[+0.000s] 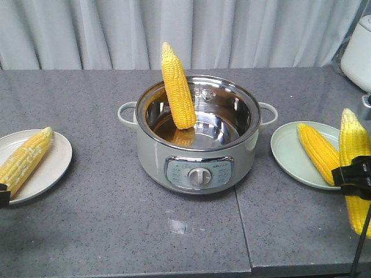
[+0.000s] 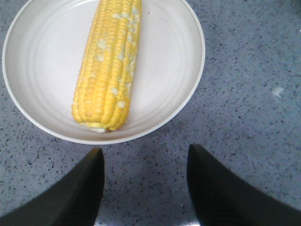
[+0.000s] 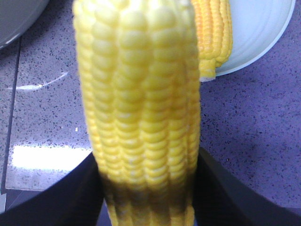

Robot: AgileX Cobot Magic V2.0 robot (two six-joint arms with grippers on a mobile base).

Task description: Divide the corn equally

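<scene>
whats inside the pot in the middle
One corn cob leans tilted in the pot, tip above the rim, lower end down near the steel floor. The floor nearest the camera is hidden by the front wall.

I'm seeing a grey speckled counter [image 1: 87, 231] with a seam [image 1: 244, 229] running through it, and pale pleated curtains [image 1: 87, 35] hanging behind.

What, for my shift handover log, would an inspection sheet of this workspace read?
Surface: grey speckled table, one seam, small pale smudge.
Job's things: left-plate corn on left plate; right-plate corn on right plate; pot corn leaning inside pot; held corn upright by right plate.
Clutter: nothing seen.
Grippers: left gripper open, empty, near left plate; right gripper shut on held corn.
Cables: thin dark line under right gripper, maybe a cable.
Surroundings: grey curtain behind; white appliance far right.
</scene>
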